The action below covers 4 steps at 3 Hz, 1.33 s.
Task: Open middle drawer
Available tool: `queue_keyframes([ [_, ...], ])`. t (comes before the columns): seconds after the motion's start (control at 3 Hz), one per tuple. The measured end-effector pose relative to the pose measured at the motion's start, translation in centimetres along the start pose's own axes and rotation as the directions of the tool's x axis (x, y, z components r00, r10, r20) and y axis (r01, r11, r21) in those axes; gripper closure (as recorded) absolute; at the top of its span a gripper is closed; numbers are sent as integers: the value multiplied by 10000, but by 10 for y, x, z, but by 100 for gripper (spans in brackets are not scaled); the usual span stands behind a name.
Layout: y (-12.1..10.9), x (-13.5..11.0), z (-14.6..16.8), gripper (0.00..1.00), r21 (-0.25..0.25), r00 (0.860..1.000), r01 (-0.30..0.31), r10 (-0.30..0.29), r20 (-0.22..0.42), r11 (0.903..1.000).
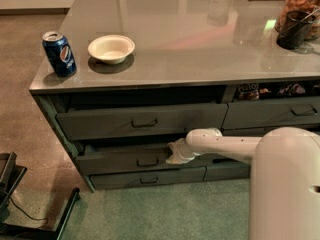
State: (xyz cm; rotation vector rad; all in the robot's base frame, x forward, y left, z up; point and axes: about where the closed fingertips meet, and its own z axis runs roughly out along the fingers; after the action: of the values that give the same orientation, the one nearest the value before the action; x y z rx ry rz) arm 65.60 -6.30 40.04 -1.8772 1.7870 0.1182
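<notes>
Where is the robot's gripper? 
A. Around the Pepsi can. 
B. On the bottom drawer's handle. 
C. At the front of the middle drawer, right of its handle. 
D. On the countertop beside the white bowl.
C: the gripper is at the front of the middle drawer, just right of its loop handle, below the top drawer and above the bottom drawer.

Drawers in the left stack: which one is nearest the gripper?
The middle drawer, between the taller top drawer and the slimmer bottom drawer. The gripper is at its front, right of its handle.
</notes>
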Motion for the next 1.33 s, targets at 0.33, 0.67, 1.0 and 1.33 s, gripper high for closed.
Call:
queue_keyframes([
  [0.33,-2,-2,-5,35,-3,10000,-2,2,-2,10000],
  [0.67,20,5,-7,12,-678,9994,-284,270,-216,9973],
  [1.0,41,8,-11,0,-1348,9986,-475,436,-312,9897],
  [1.33,63,8,-15,0,-1995,9978,-642,591,-315,9778],
])
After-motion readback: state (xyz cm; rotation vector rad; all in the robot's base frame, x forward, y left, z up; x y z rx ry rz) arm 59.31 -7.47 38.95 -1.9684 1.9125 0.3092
